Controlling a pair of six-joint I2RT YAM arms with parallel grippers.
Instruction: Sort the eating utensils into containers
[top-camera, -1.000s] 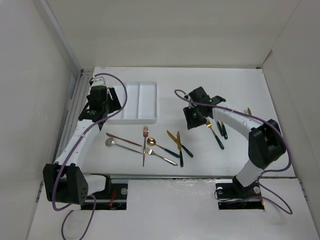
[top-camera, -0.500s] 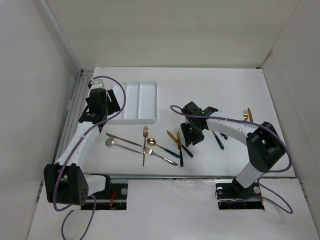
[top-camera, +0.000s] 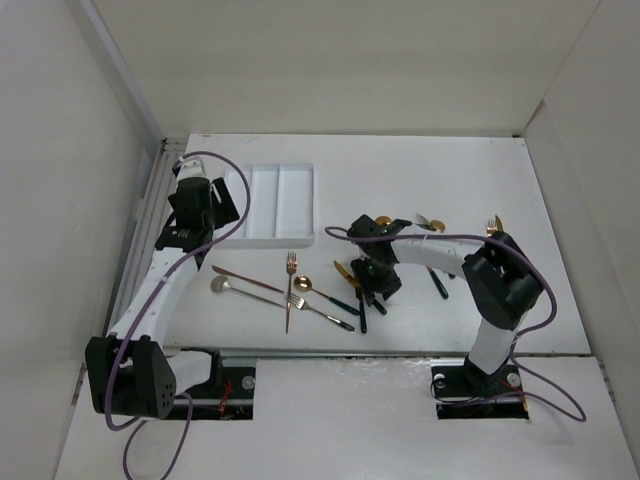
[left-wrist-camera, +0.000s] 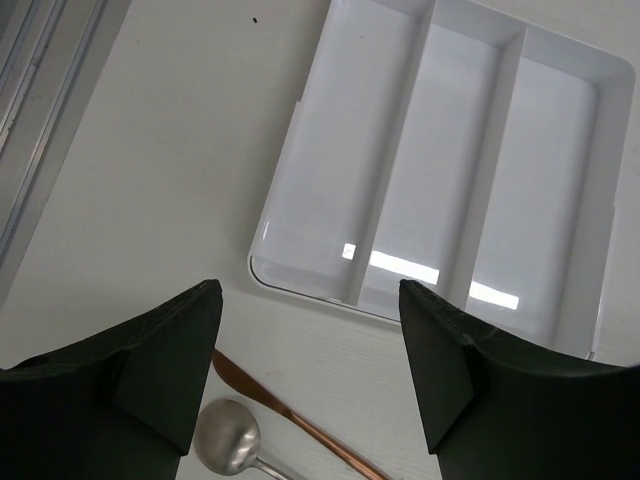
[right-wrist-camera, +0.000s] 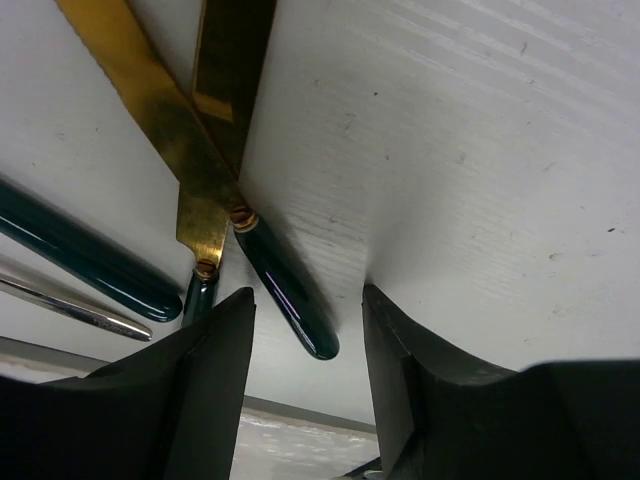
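Note:
The containers are one white tray (top-camera: 283, 205) with three long compartments, all bare in the left wrist view (left-wrist-camera: 345, 160). My left gripper (top-camera: 205, 222) hangs open above the table at the tray's left edge; a copper knife (left-wrist-camera: 290, 415) and a silver spoon (left-wrist-camera: 225, 440) lie below it. Low over the table's middle, my right gripper (top-camera: 372, 282) is open (right-wrist-camera: 308, 300). Its fingers straddle the dark green handle (right-wrist-camera: 285, 290) of one of two crossed gold knives (right-wrist-camera: 165, 120). More utensils lie across the front middle (top-camera: 290, 295).
Further utensils lie right of the right arm: a green-handled one (top-camera: 438, 282), a spoon (top-camera: 430, 224) and a gold piece (top-camera: 493, 228). A metal rail (top-camera: 150, 215) runs along the table's left edge. The table's front edge (right-wrist-camera: 270, 410) is close behind the right fingers.
My right arm has swung left and down from the utensils on the right to the crossed gold knives in the middle. The left arm has shifted only slightly.

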